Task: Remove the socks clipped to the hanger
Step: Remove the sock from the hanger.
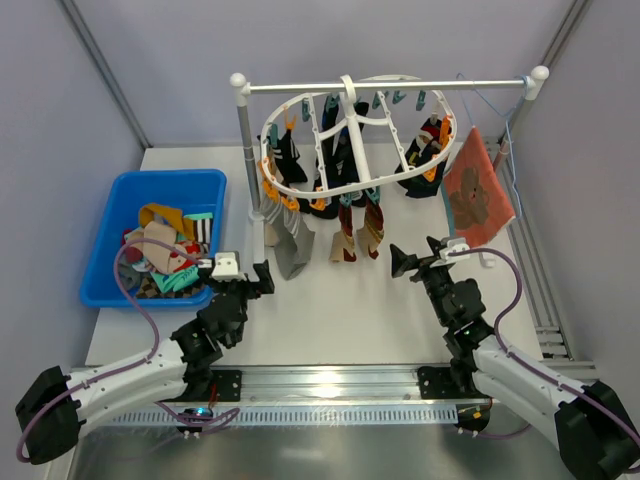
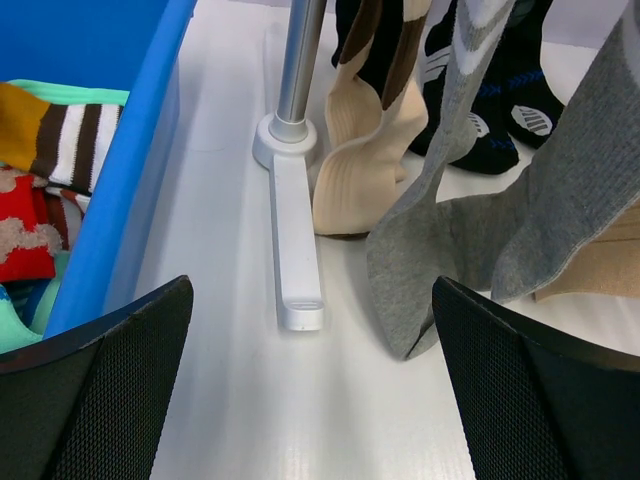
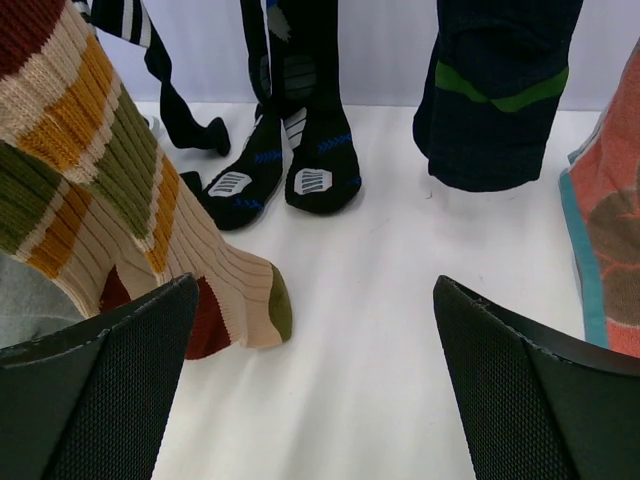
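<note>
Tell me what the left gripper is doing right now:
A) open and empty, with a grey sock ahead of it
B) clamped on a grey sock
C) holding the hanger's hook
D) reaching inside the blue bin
A: in the left wrist view the left gripper has its fingers wide apart with nothing between them, and the grey sock hangs just ahead, untouched.

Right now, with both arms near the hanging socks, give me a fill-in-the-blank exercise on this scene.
1. The bin beside the hanger is ____ in colour.
2. The sock hanging nearest the left gripper is plain ____.
3. The left gripper and the right gripper are both ____, holding nothing.
4. Seen from above, the flower-print cloth hangs to the hanger's ____.
Missing words: blue; grey; open; right.
</note>
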`<state>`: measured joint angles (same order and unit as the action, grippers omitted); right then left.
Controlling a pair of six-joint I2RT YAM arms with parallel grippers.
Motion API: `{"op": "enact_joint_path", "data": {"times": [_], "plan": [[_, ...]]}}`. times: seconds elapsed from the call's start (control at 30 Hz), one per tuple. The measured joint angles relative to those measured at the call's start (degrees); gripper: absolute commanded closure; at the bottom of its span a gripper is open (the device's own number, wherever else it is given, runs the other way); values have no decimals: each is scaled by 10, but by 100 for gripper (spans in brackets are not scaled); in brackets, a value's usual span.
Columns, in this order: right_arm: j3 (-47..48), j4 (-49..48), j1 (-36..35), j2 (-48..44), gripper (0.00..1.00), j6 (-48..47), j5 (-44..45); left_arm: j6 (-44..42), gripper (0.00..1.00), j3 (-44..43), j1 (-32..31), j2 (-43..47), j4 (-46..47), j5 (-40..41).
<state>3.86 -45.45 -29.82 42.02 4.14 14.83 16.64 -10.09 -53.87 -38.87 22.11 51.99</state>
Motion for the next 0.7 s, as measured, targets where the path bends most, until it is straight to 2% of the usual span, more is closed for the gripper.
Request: {"op": "enact_joint_path", "data": {"times": [0.43,0.7], "plan": [[0,-2,0,-5,1,0,-2,9,1,-3,0,-15,0,5],[-4,0,-1,-52,0,-6,-50,5,0,-6,0,-48,27,-14]]}}
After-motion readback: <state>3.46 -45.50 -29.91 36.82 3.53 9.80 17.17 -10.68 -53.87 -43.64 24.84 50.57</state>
